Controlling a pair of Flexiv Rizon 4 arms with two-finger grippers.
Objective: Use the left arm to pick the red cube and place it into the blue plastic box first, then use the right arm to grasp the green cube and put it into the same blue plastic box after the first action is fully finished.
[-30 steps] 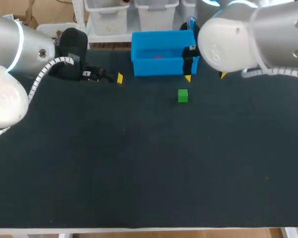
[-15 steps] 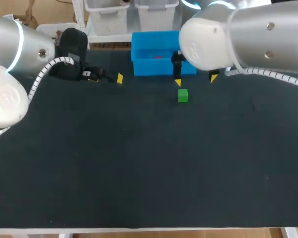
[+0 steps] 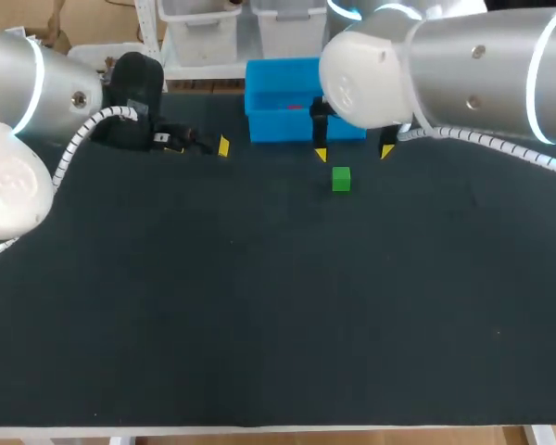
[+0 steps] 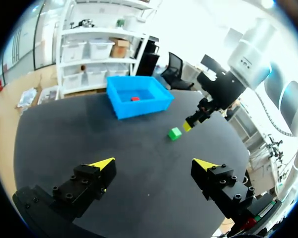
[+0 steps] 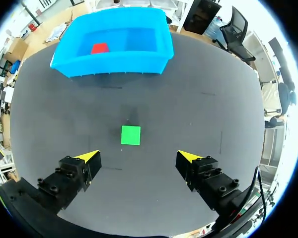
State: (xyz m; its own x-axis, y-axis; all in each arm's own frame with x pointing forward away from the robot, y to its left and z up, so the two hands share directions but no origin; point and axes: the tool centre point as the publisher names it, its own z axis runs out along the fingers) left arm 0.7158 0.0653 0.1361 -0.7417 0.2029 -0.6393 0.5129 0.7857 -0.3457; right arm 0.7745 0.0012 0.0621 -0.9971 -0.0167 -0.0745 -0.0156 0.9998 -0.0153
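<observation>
1. The green cube (image 5: 130, 135) lies on the matte black bench (image 3: 259, 306), just ahead of my wide right jaws.
2. The red cube (image 5: 100, 48) rests inside the smooth blue plastic box (image 5: 114, 62).
3. My left jaws are wide too.

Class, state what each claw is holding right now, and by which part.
Nothing: the left claw and right claw are open, the green cube lies free on the table.

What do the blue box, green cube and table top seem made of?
Blue box: likely plastic, smooth with a slight sheen on its walls.
Green cube: unclear, perhaps plastic or painted wood; flat even colour, sharp edges.
Table top: dark matte covering, maybe cloth or rubber mat; no glare.
</observation>
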